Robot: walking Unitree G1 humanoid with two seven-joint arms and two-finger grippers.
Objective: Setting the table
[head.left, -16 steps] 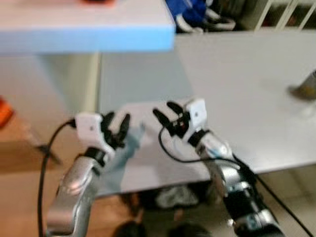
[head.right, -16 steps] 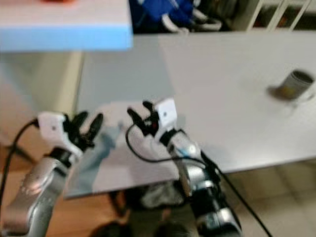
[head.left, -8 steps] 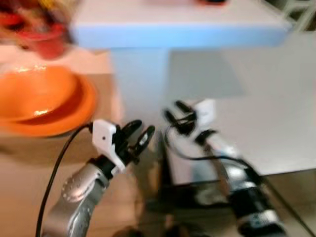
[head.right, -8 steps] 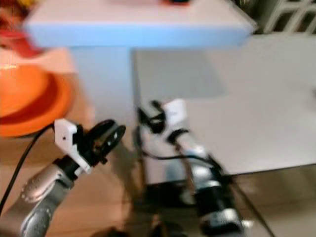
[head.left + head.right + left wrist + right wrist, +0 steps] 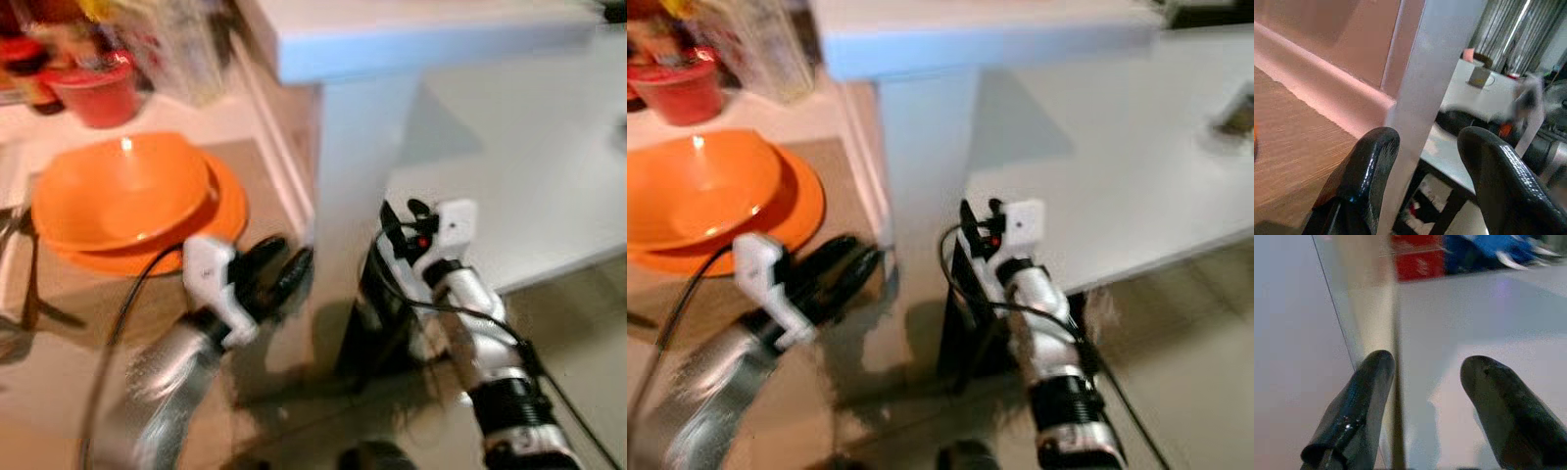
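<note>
Newly-seen orange bowl (image 5: 118, 191) — plate (image 5: 196, 240) beneath

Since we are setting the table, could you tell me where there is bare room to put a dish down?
The white table is bare up to a small object near its far right edge. The counter around the orange bowl and red pot is crowded.

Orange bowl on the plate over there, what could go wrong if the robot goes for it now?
The orange bowl sits loosely on an orange plate, so a pinch on the bowl's rim may tip it or drag the plate along. The left tool, open and empty, hangs close to the pale blue cabinet panel and could knock it while swinging over. The head views are blurred, so aiming is uncertain.
</note>
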